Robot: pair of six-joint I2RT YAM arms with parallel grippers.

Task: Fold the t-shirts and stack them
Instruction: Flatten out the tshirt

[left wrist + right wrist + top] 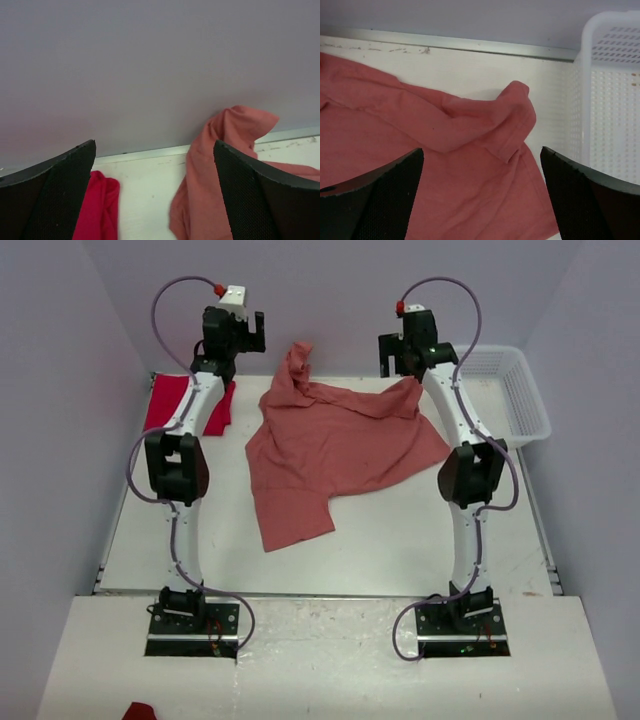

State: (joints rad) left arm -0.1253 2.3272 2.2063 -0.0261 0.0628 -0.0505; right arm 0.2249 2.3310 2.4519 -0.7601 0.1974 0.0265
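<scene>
Currently: white counter [400, 550] carries the pink tee [335, 455], spread crumpled and unfolded across the middle, one corner bunched up against the back wall [330, 300]. White mesh basket [525, 400] sits at the far right corner, just beside that tee's edge. Red tee [175, 400] lies folded at far left. Left fingers [55, 195] and right fingers [585, 200] are both spread wide, holding nothing, above the pink tee's far corners.

The white table [400, 540] bears a salmon-pink t-shirt [335, 455], a red t-shirt [163, 403] and a white basket [522, 390].
</scene>
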